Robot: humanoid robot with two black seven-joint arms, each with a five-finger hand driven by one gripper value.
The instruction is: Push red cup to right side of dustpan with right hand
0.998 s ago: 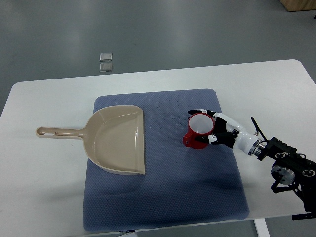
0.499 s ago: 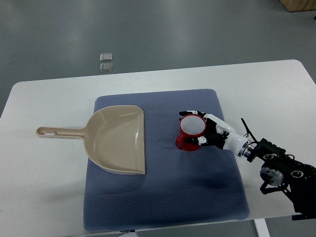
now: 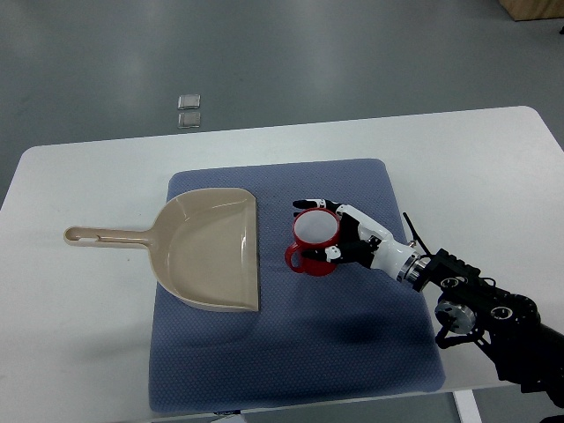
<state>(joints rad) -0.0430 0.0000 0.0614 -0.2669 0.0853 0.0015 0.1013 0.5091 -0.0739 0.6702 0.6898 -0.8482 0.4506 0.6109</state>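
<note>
Red ceramic cup [image 3: 312, 241] with a white inside stands upright near the middle of the blue mat [image 3: 291, 352], just right of the beige plastic dustpan [image 3: 207, 249], the right hand [image 3: 339, 239] cupped around it, fingers curled against its sides.

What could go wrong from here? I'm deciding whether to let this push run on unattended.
1. The red cup stands upright against the right hand, but more pushing could tip it over on the soft blue mat.
2. Only a narrow strip of mat separates the cup from the dustpan; overshooting could bump the dustpan's open edge and shift it.
</note>
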